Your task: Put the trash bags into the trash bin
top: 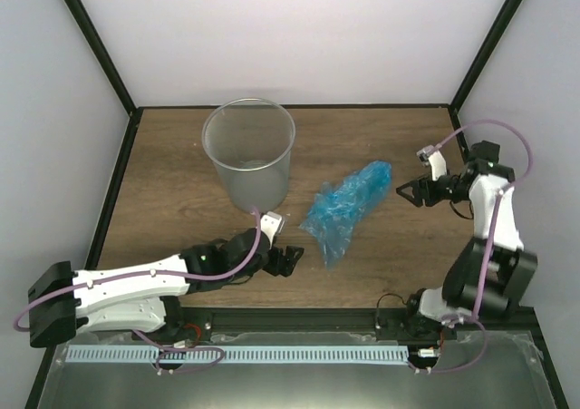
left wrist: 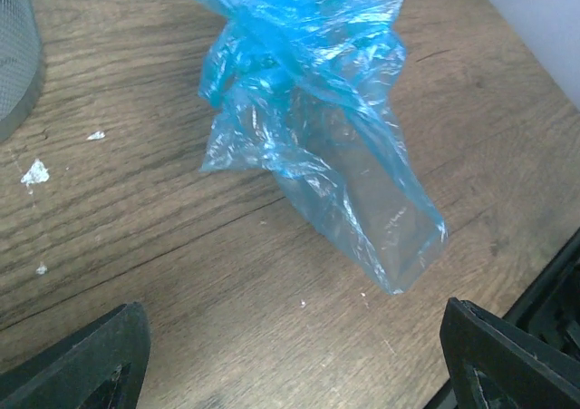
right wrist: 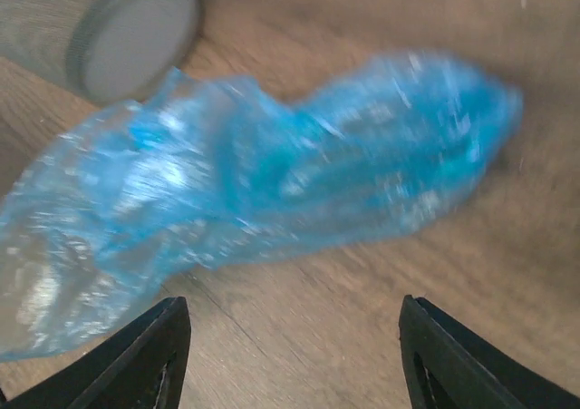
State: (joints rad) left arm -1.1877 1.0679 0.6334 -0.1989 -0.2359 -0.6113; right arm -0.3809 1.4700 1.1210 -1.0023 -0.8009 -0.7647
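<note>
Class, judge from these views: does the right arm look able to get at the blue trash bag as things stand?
Probably yes. The right fingers are open and face the trash bag near its far end, with nothing standing between them. The trash bin sits off to the bag's other side.

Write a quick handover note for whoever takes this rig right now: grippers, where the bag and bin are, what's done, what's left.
The left gripper is open and empty, well above the wooden table, just short of the near end of the crumpled translucent light-blue plastic trash bag.
The right gripper is open and empty, facing the bag's far end without touching it.
The bag lies on the table to the right of the round translucent grey plastic trash bin, outside it.
The bin stands upright with no bag seen inside.
Done: nothing binned yet.
Left: grasp the bag, lift it, drop it into the bin.
</note>
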